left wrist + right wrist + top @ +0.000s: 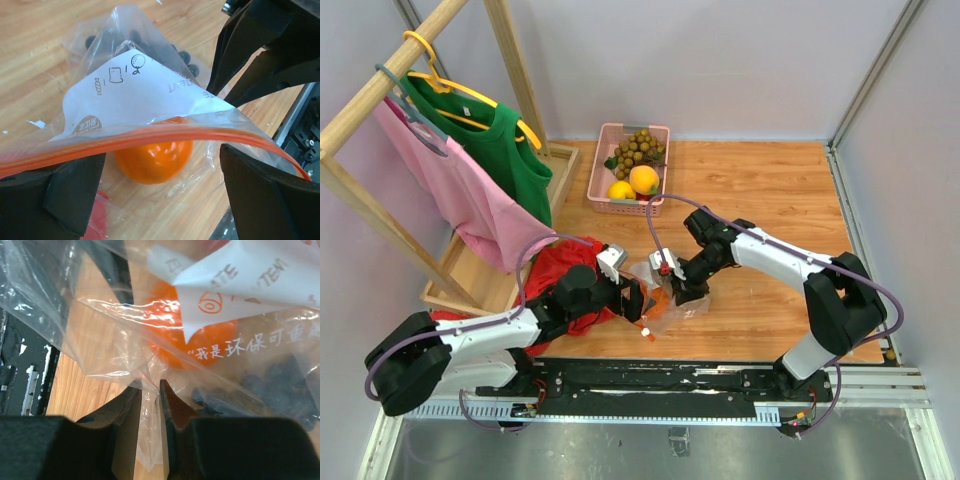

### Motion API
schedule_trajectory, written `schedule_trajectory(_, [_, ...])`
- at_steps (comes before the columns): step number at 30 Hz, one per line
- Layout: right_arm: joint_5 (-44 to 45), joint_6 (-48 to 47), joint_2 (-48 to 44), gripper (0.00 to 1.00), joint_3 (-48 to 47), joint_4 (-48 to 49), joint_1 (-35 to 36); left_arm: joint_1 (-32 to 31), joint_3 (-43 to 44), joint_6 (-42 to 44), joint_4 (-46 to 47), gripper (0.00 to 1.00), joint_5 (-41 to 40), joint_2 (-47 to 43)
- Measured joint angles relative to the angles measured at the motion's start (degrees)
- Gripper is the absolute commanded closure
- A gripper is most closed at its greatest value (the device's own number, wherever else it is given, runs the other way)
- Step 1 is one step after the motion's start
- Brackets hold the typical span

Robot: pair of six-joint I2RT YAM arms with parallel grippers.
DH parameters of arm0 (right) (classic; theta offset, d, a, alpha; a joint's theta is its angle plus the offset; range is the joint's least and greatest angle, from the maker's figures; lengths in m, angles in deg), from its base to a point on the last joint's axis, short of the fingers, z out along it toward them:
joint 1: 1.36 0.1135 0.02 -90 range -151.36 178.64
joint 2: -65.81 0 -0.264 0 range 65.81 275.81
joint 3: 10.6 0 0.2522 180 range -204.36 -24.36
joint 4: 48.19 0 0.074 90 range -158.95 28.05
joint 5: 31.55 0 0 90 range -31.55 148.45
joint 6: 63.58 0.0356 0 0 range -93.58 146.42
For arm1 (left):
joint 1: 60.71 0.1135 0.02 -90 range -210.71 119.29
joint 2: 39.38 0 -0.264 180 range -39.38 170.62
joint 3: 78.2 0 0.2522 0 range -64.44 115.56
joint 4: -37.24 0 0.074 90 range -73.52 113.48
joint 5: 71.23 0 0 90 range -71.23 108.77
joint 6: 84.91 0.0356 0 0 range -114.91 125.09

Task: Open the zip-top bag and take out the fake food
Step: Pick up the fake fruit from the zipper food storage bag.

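Top view, zip-top bag [690, 305]: lies crumpled on the wooden surface [770, 200] between the two hands, just right of the red cloth [555, 270].
Top view, left hand [638, 302]: at the bag's left edge, over the rim of the cloth.
Top view, right hand [678, 290]: down on the bag from the far right side.
Top view, pink basket [635, 126]: well apart from the bag, at the far side of the surface; it holds a tan-brown bunch [640, 150], a yellow lemon [620, 190] and a yellow-orange fruit [643, 179].
Top view, wooden rack [380, 90]: on the left, carrying a pink garment [460, 200] and a green garment [505, 150] on hangers.
Left wrist, fingers [265, 195]: spread wide, clamping nothing; the orange-red zip strip [165, 134] runs across the gap between them.
Left wrist, bag contents: an orange fruit [152, 160] sits just behind the strip, under a white paper insert [135, 95]; a dark purple bunch [186, 59] lies deeper in.
Right wrist, fingers [125, 425]: nearly together, pinching a fold of the bag's clear film at their tips.
Right wrist, bag contents: the orange fruit and the dark purple bunch show through the plastic, side by side, both inside the bag.
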Motion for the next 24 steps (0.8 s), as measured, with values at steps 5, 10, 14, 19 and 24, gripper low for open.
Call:
schedule_trajectory(5, [-1.88,-1.29,-0.63,0.72,0.00,-1.36,-0.48,-0.02,-4.28,4.13,4.83,0.04,-0.44,-3.76])
schedule_trajectory(10, [-2.47,-1.95,-0.79,0.71,0.00,-1.70,-0.70,-0.04,-7.37,9.70,6.47,0.11,3.17,-3.30])
schedule_trajectory(14, [-2.45,-2.14,-0.26,0.71,-0.11,-2.19,-0.70,-0.59,-7.52,18.36,7.41,0.12,5.38,-2.62])
schedule_trajectory(19, [-2.08,-1.25,2.80,0.74,-2.16,-2.86,-0.70,-0.70,-7.17,27.47,7.91,0.13,6.14,-0.31])
schedule_trajectory(24, [-0.79,2.69,5.20,0.83,-5.09,-2.43,-0.70,-0.70,-6.38,32.89,9.05,0.12,6.27,5.07])
